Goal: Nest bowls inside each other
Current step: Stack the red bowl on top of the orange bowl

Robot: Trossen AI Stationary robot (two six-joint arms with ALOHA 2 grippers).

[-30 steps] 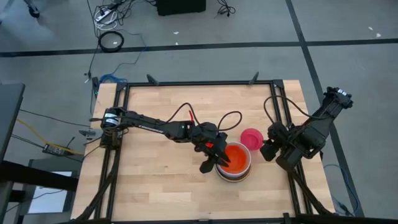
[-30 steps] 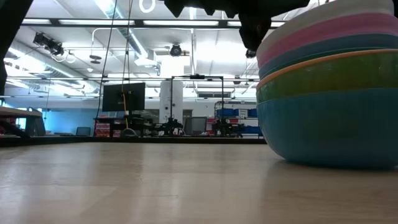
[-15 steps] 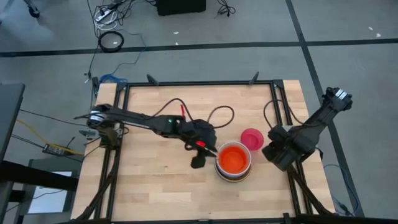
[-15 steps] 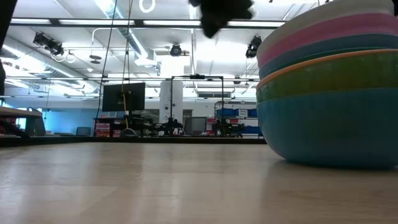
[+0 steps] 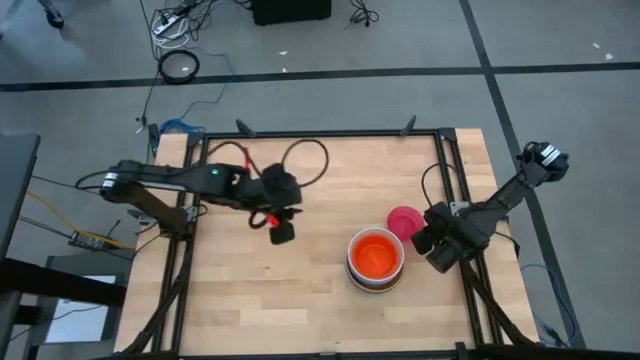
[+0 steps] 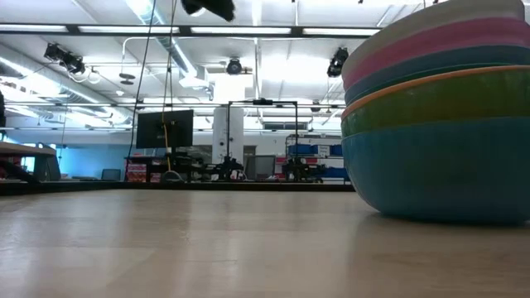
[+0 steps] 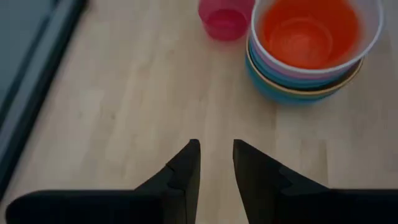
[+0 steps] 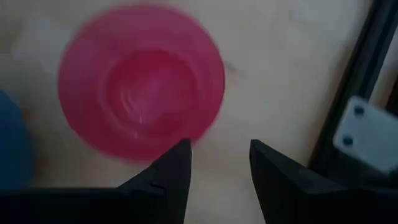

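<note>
Two grippers are seen over the table, and neither holds anything. The left gripper is raised well to the left of the stack of bowls, at the end of an arm stretched out high from the table's left edge; its fingers are parted by a narrow gap with only bare wood between them. The right gripper is set just right of the stack on a folded arm, its fingers spread and empty, pointed down beside the small magenta bowl, which stands alone on the wood, touching or nearly touching the stack's upper right rim. In the stack, an orange-red bowl is seen innermost from above. The low view shows the stack's side, where white, pink, teal, orange, green and blue rims are layered from the top downward. The right wrist view shows the magenta bowl's hollow, blurred, just ahead of the fingertips.
</note>
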